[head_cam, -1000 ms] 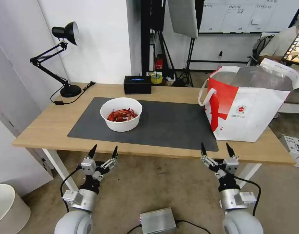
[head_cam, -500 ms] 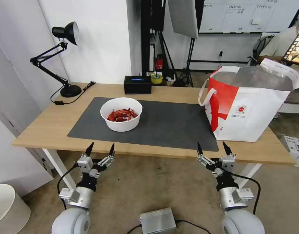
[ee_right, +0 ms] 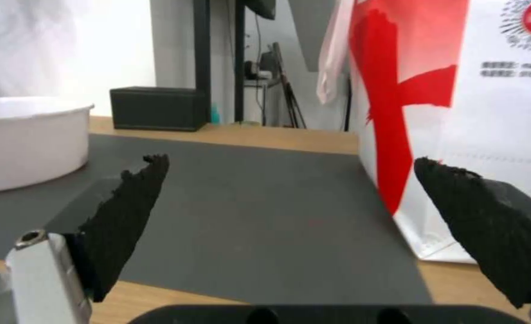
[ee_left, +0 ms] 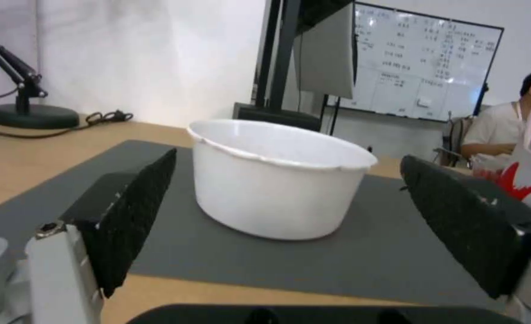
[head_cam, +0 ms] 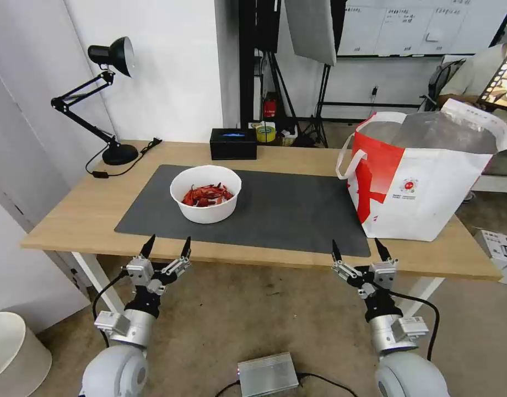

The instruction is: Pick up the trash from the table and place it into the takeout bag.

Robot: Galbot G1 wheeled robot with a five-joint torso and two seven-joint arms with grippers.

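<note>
The trash in view is a white round bowl of red crayfish shells, standing on the left part of the dark grey mat of the table. The same bowl fills the middle of the left wrist view, and its edge shows in the right wrist view. The takeout bag stands upright at the table's right end, mouth open, foil lining showing; its red and white side is close in the right wrist view. My left gripper and right gripper both hang open just before the table's front edge, holding nothing.
A black desk lamp stands at the back left corner and a small black box at the back edge. A grey metal box lies on the floor between my arms. A white bin sits at the lower left.
Both grippers have drifted a little to the left and slightly upward toward the table's front edge, staying open. The bowl and bag have not moved.
</note>
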